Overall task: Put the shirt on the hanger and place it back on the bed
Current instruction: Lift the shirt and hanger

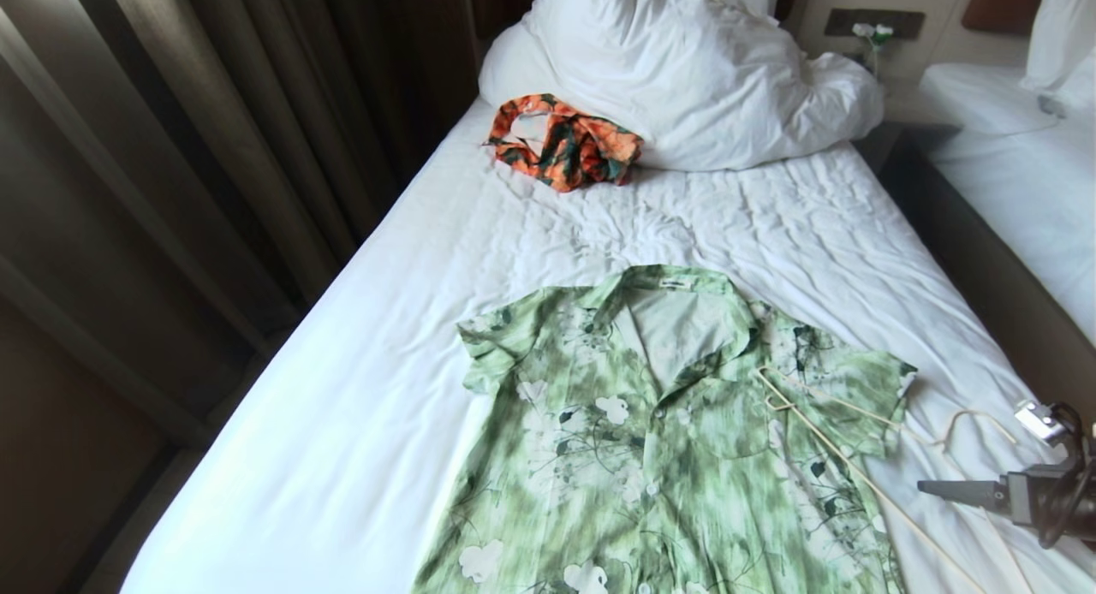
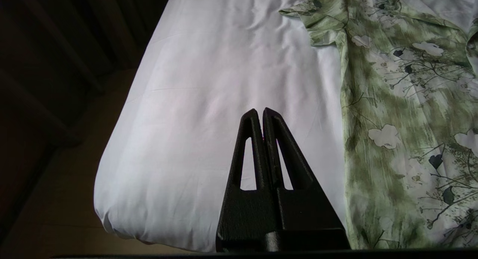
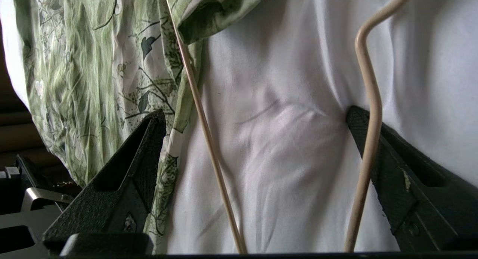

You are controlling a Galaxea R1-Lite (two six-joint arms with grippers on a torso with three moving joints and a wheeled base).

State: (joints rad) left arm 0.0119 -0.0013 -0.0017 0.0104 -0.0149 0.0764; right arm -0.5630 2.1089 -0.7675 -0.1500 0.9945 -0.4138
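Bed [image 1: 411, 303]: a single bed with wrinkled white sheets, running away from the robot; its near corner and the bare sheet also show in the left wrist view.
Curtains [image 1: 171, 149]: dark folds hang along the bed's left side.
Second bed [image 1: 1019, 192]: white, standing to the right across a narrow gap.
Pillows [image 1: 685, 72]: white, heaped at the head of the bed.
Shirt [image 1: 659, 440]: light green with white flowers and dark vines, laid flat on the near half of the bed, front up, collar toward the pillows, both short sleeves spread; its hem runs out of the head view at the bottom.
Orange garment [image 1: 565, 145]: crumpled on the sheet, touching the front of the pillows, well apart from the shirt.
Hanger [image 1: 856, 466]: thin cream wire, lying on the bed at the shirt's right side; one corner rests on the shirt near the right shoulder, a long bar slants across the right sleeve, and the hook lies on bare sheet beyond the sleeve.
Right gripper [image 1: 942, 488]: low over the sheet at the right edge of the head view, pointing toward the shirt; its jaws stand wide apart and hold nothing. In the right wrist view the hanger's long bar runs between the jaws, and the wire leading to the hook crosses in front of one finger [image 3: 392, 169].
Left gripper [image 2: 260, 115]: above the bare sheet left of the shirt, jaws pressed together, empty.
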